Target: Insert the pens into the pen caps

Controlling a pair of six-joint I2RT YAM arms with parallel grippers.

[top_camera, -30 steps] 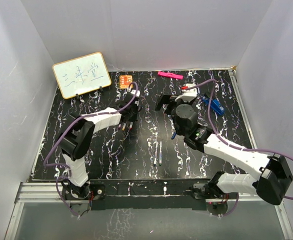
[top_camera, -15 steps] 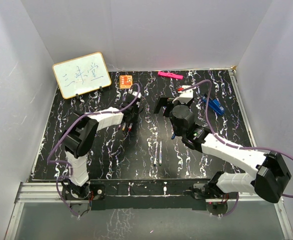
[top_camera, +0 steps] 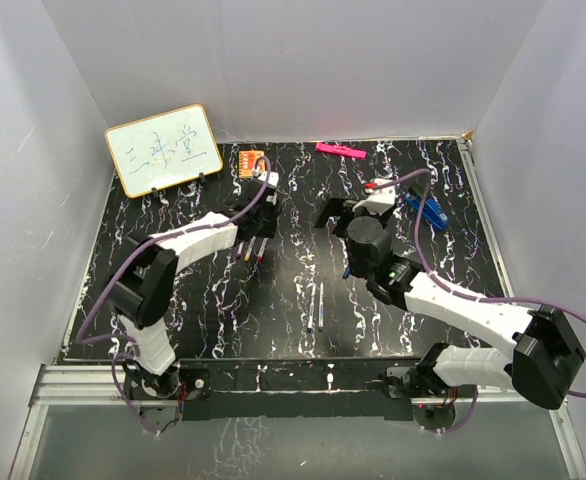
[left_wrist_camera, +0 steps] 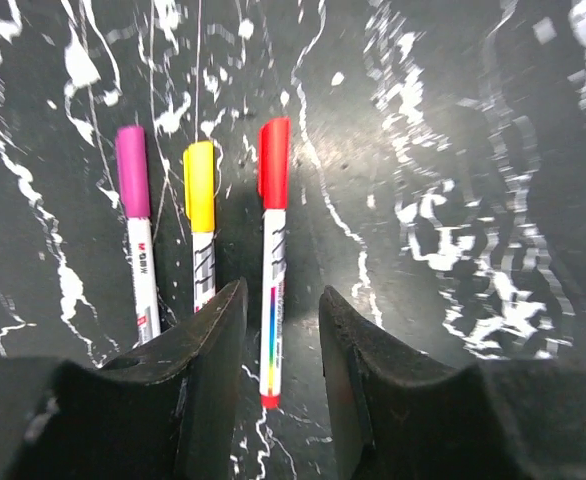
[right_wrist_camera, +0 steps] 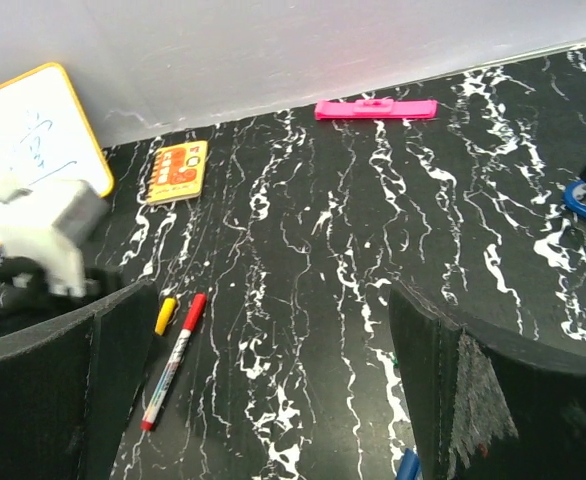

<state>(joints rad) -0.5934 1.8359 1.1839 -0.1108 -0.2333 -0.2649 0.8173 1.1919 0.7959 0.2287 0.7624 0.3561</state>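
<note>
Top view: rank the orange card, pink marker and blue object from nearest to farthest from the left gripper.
From the left gripper:
1. orange card, just beyond it toward the back.
2. pink marker, at the back edge, to its right.
3. blue object, far over on the right.

White-black arms (top_camera: 203, 232), purple cables (top_camera: 91, 310), black claws (left_wrist_camera: 281, 340)

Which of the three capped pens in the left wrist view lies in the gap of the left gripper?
The red-capped pen, rightmost of the three. It lies in the open gap of the left gripper; the yellow-capped pen and purple-capped pen lie further left.
</note>
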